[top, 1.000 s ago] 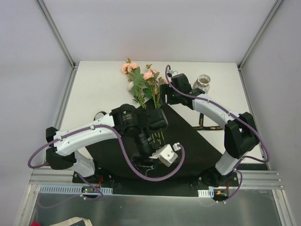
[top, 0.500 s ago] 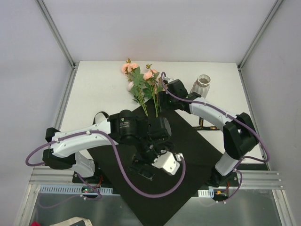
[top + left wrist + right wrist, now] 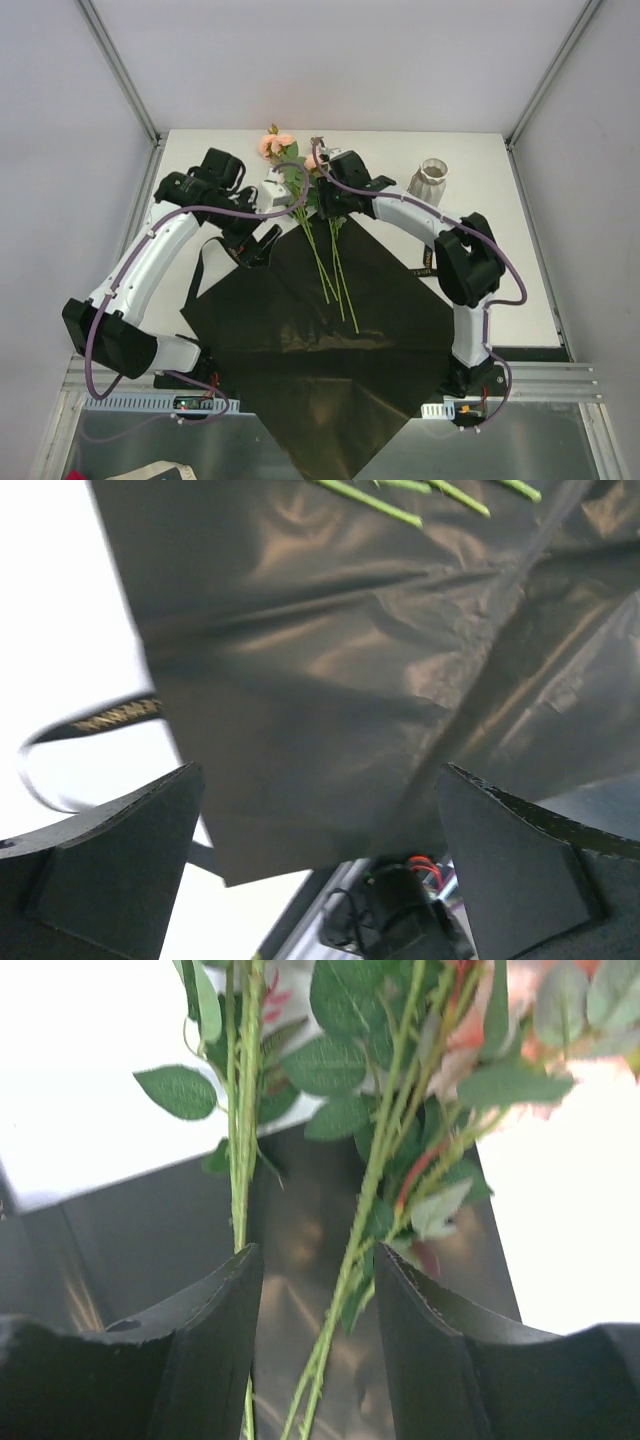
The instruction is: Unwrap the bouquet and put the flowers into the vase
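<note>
The bouquet lies unwrapped: its black sheet [image 3: 330, 350] is spread flat on the table. The flowers [image 3: 325, 250] rest on it, green stems towards the middle, peach-pink blooms [image 3: 275, 145] off its far corner. My right gripper [image 3: 325, 208] hangs over the leafy part of the stems. In the right wrist view its jaws [image 3: 318, 1360] stand partly open, one thin bunch of stems [image 3: 370, 1180] between them and untouched, another stem [image 3: 242, 1140] at the left finger. My left gripper [image 3: 255, 250] is wide open and empty [image 3: 320, 860] above the sheet's left corner [image 3: 300, 700]. The white ribbed vase [image 3: 432, 180] stands at the back right.
A black ribbon with gold letters [image 3: 430, 262] lies at the sheet's right edge, and another strip [image 3: 205, 265] loops off its left edge [image 3: 110, 717]. The sheet's near corner overhangs the metal rail [image 3: 560, 385] at the table's front. Grey frame posts [image 3: 120, 70] bound the white table.
My left arm swung from the sheet's middle to the back left and its jaws opened wide. The sheet now lies flat. My right gripper moved left over the stems, jaws narrowing.
</note>
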Controlling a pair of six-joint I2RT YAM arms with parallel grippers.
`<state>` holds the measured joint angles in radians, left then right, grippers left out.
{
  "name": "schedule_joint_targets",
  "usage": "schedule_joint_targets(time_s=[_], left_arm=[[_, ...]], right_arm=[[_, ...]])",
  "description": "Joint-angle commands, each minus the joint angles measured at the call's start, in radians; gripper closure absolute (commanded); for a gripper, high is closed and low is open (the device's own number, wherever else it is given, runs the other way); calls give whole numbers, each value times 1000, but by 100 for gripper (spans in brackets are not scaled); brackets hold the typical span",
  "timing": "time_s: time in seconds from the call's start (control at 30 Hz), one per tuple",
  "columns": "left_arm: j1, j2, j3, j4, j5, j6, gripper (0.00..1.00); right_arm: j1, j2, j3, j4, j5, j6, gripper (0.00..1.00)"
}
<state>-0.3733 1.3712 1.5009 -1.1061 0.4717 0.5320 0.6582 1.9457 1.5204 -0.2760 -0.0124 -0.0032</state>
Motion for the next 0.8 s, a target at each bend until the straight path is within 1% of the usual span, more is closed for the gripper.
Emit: schedule_joint_targets(time_s=[0.0,0.1,0.27,0.47,0.63,0.77], left_arm=[[28,-81,-177,83,74,-55,1],[60,-84,-218,106,88,-69,1],[89,-73,-240,123,94,-72,1],[96,-78,-283,150,94,-84,1],[97,-96,-329,175,87,-92,1],[97,-115,-352,190,87,-98,1]], right_arm=[[3,99,129,-22,-21,-41,50],[-2,142,156,-25,-35,-38,53],[-8,163,152,-11,-44,-31,57],[-12,154,118,1,-37,-38,57],[-16,108,78,21,-31,-38,57],[-25,105,83,23,-29,-41,58]])
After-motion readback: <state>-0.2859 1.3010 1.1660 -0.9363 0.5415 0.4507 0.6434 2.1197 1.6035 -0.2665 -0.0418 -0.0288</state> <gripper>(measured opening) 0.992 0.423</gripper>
